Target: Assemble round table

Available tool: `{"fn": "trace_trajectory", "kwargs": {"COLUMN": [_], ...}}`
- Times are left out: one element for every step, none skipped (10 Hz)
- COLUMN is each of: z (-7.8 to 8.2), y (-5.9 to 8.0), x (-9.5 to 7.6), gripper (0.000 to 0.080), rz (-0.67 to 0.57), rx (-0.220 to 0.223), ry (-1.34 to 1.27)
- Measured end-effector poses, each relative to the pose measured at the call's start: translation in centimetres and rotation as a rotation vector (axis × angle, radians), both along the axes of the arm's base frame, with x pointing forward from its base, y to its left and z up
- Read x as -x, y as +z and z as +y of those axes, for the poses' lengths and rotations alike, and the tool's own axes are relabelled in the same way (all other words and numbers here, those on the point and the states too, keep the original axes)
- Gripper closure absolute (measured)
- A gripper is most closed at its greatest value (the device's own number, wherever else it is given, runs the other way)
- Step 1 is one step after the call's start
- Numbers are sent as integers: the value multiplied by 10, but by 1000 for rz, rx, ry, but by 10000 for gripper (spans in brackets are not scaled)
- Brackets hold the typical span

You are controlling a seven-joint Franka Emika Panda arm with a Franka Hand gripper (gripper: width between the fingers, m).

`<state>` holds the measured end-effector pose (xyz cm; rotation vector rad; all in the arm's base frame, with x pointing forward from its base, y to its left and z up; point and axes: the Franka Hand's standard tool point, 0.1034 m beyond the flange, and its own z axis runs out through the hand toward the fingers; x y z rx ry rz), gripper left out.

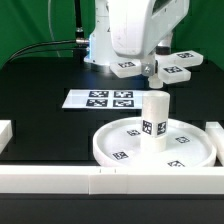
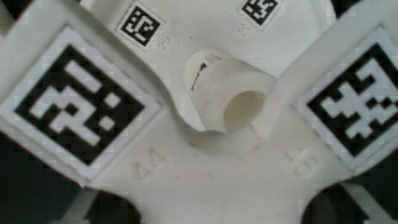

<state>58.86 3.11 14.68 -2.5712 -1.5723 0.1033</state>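
Observation:
The large rimmed round disc (image 1: 120, 150) lies flat at the front of the table. The short thick cylinder leg (image 1: 155, 118) stands upright at its middle. Behind it, toward the exterior view's right, the small cross-shaped piece (image 1: 172, 66) is under the arm, and my gripper (image 1: 151, 70) is shut on it. In the wrist view the cross-shaped piece (image 2: 214, 150) fills the picture, showing its tags, with the leg's hollow end beyond it. My gripper (image 2: 210, 205) has a finger on either side of the piece's narrow waist. The piece hangs above the table.
The marker board (image 1: 105, 98) lies flat on the black table behind the disc. Long white border rails run along the front edge (image 1: 100, 182) and stand at the exterior view's left (image 1: 5, 135) and right (image 1: 216, 135).

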Motion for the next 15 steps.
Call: {"fn": "trace_trajectory", "kwargs": {"z": [0,0,0,1,1,1,1,2,3,4,6,7,8,7,7], "y": [-6,-11,-15,-17,-20,-21,-21,-21,-21,-21,-21,-21,-23,-29,-32], "x": [8,21,27,30,33,32,32,32,31,31,30,29,28,29,30], "gripper": [356,356,356,356,356,356,356,356,356,356,356,356,356,356,356], "rz": [-30,-32,-40,-54,-58,-57,-58,-58,-58,-60,-62,-66,-74,-67,-62], "rx": [3,7,8,9,9,9,8,8,8,7,6,5,3,1,1], "ry": [-1,0,0,0,1,0,0,-1,0,1,3,4,6,7,8]}}
